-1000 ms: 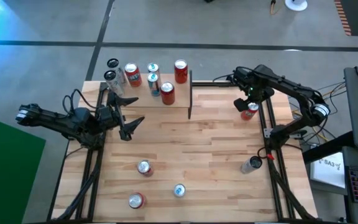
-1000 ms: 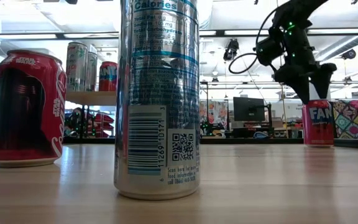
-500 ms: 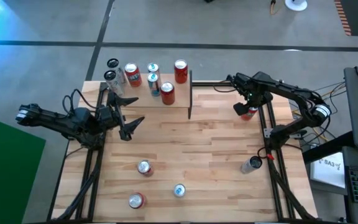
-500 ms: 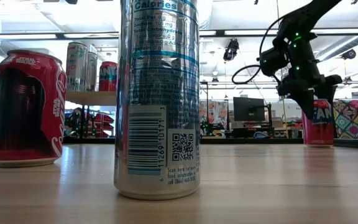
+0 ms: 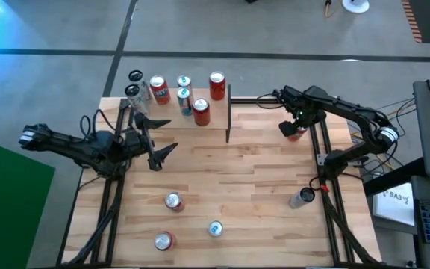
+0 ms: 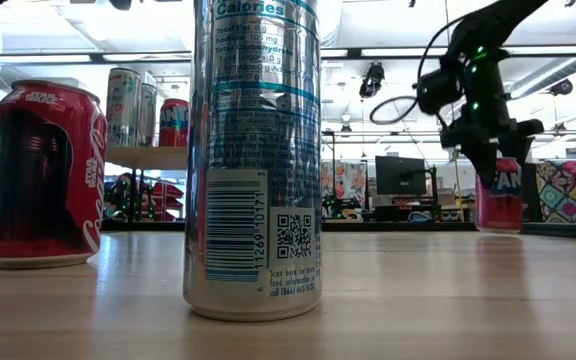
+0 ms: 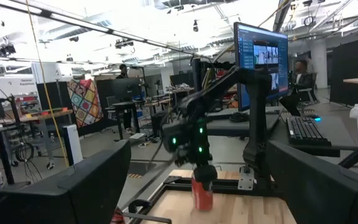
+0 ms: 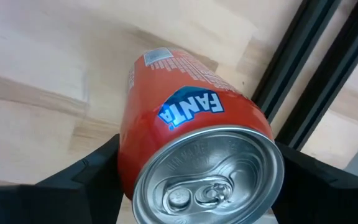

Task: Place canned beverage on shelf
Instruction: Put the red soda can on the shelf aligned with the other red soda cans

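Observation:
An orange Fanta can (image 8: 194, 155) stands upright at the table's far right (image 5: 295, 133), next to the black frame rail. My right gripper (image 5: 293, 128) is shut on it and shows in the low view (image 6: 496, 165). The shelf (image 5: 172, 118) is a light wood board with black uprights at the far left, and several cans stand on it. My left gripper (image 5: 163, 136) is open and empty, just in front of the shelf. Its wrist view shows the Fanta can (image 7: 202, 191) under the right arm. My right gripper pinches the Fanta can's side wall just below its top rim (image 8: 126, 158), one finger (image 8: 95, 171) on each side. The fingers come from above, pointing down. The can stays upright (image 6: 498, 200); I cannot tell whether its base is clear of the table.
Three cans stand near the table's front edge: one (image 5: 173, 200), one (image 5: 215, 229) and one (image 5: 163, 240). Another can (image 5: 301, 197) stands by the right rail. In the low view a tall silver can (image 6: 253, 150) and a red cola can (image 6: 43, 175) stand close. The shelf's black upright (image 5: 228, 112) stands between shelf and Fanta can.
My right gripper has come down from above the Fanta can until its fingers stand on either side of it. The can has then shifted a little toward the table's left and far side with the gripper, staying upright.

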Motion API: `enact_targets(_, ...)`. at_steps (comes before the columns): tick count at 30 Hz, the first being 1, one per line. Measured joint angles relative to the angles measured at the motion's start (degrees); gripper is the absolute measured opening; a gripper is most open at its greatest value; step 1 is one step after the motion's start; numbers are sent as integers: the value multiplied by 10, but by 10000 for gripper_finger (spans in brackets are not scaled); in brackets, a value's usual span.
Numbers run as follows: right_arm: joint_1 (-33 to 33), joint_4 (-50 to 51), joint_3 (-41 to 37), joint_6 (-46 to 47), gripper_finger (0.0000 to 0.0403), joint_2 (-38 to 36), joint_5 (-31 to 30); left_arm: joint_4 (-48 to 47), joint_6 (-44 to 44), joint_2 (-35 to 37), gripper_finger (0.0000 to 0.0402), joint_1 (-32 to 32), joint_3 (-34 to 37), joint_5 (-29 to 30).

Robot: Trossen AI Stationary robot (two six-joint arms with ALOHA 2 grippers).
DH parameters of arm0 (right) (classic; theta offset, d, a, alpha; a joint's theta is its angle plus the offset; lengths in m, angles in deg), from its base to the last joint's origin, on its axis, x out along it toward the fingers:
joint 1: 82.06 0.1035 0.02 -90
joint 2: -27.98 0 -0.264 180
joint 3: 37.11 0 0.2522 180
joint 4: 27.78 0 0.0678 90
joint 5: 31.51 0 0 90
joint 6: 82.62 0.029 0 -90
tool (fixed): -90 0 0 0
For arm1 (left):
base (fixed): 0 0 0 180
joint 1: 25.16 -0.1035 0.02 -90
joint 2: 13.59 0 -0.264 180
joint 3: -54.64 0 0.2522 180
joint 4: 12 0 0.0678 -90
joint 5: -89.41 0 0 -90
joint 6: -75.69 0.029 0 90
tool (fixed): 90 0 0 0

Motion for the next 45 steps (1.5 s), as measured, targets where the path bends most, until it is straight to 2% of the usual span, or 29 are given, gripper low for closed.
enact_targets(6, 14, 3, 0, 5, 292, -76, 4, 2, -3, -25, 359, 0, 0, 0)
enact_targets(10, 36, -10, 0, 23, 292, -138, 45, 1, -3, -50, 359, 0, -9, -1)
enact_targets(16, 96, -84, 0, 53, 292, -216, 109, -1, -1, -95, 359, 0, -32, -1)
enact_targets(21, 173, -177, 0, 72, 292, -247, 140, -2, 1, -126, 359, 0, -46, -1)
enact_targets(27, 282, -311, 0, 85, 292, -241, 138, -4, 1, -158, 359, 0, -56, -1)
enact_targets(34, 378, -452, 0, 85, 292, -181, 136, -3, 2, -188, 359, 0, -60, -26)
enact_targets(42, 409, -559, 0, 82, 292, -108, 136, -2, 16, -230, 359, 0, -69, -50)
enact_targets(45, 411, -563, 18, 74, 292, -83, 138, -3, 19, -253, 359, 0, -74, -50)
